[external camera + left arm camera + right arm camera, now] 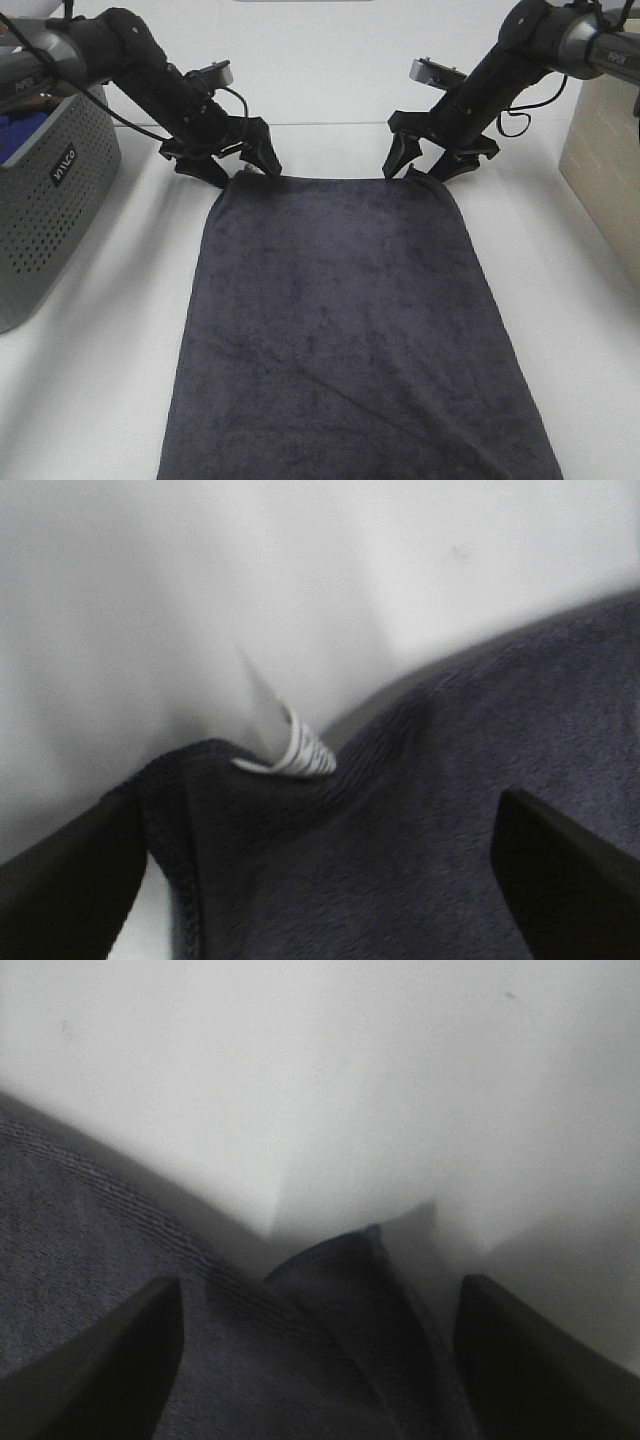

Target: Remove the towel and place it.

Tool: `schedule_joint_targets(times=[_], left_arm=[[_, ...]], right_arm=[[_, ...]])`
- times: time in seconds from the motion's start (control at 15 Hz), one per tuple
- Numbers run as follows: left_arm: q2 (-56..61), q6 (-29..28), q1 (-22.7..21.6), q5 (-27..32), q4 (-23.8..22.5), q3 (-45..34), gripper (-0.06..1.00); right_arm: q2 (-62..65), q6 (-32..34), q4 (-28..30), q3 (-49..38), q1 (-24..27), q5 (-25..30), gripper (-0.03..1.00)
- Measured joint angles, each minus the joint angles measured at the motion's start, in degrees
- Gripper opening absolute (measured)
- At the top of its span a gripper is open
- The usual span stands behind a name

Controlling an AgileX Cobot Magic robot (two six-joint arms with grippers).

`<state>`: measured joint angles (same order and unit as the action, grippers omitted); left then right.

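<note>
Charcoal towel [340, 320], near edge cut off (wrist views blurred)

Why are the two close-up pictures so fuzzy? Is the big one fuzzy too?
Exterior high view: sharp and evenly bright, the towel shows its fluffy texture. Left wrist view: soft, the white tag smeared, the fingers dark blurs. Right wrist view: a little soft, with grey shadow on the table beside the towel's corner.

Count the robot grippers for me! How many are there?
2. The left gripper is over the towel's far left corner, and the right gripper is over its far right corner. None seem hidden.
</note>
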<state>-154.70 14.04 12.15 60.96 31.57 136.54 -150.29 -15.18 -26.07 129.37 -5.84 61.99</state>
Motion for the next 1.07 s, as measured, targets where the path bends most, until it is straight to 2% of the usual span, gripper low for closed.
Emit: schedule_joint_targets(times=[0.07,0.2,0.27,0.47,0.6,0.67,0.73,0.8,1.07], left_arm=[[-0.3,0.5,2.5,-1.2,1.0,0.0,0.88],[-0.3,0.5,3.4,-1.4,1.1,0.0,0.84],[-0.3,0.1,3.6,-1.4,0.4,0.0,0.79],[-0.4,-1.4,3.6,-1.5,-4.3,0.0,0.52],[-0.5,-1.3,3.6,-1.7,-6.1,0.0,0.26],[-0.7,-0.9,3.6,-1.7,-6.2,0.0,0.13],[-0.8,-0.1,3.6,-1.7,-6.2,0.0,0.05],[-0.8,0.5,3.6,-1.7,-6.2,0.0,0.03],[-1.0,1.0,3.7,-3.1,-7.7,0.9,0.03]], right_arm=[[-0.2,0.0,0.6,0.0,-0.7,-0.1,0.67],[-0.3,0.3,1.9,0.0,-0.8,-0.2,0.55],[-0.3,0.5,3.0,0.0,-0.8,-0.2,0.48],[-0.4,1.0,5.6,0.0,-0.8,-0.9,0.23],[-0.4,1.3,6.1,0.0,-0.8,-1.5,0.06],[-0.4,1.3,6.3,0.0,-0.8,-1.7,0.02],[-0.4,1.3,6.6,0.0,-0.9,-1.8,0.01],[-0.4,1.3,7.0,0.0,-0.9,-2.3,0.01],[0.1,1.7,8.5,0.0,-0.9,-6.2,0.01]])
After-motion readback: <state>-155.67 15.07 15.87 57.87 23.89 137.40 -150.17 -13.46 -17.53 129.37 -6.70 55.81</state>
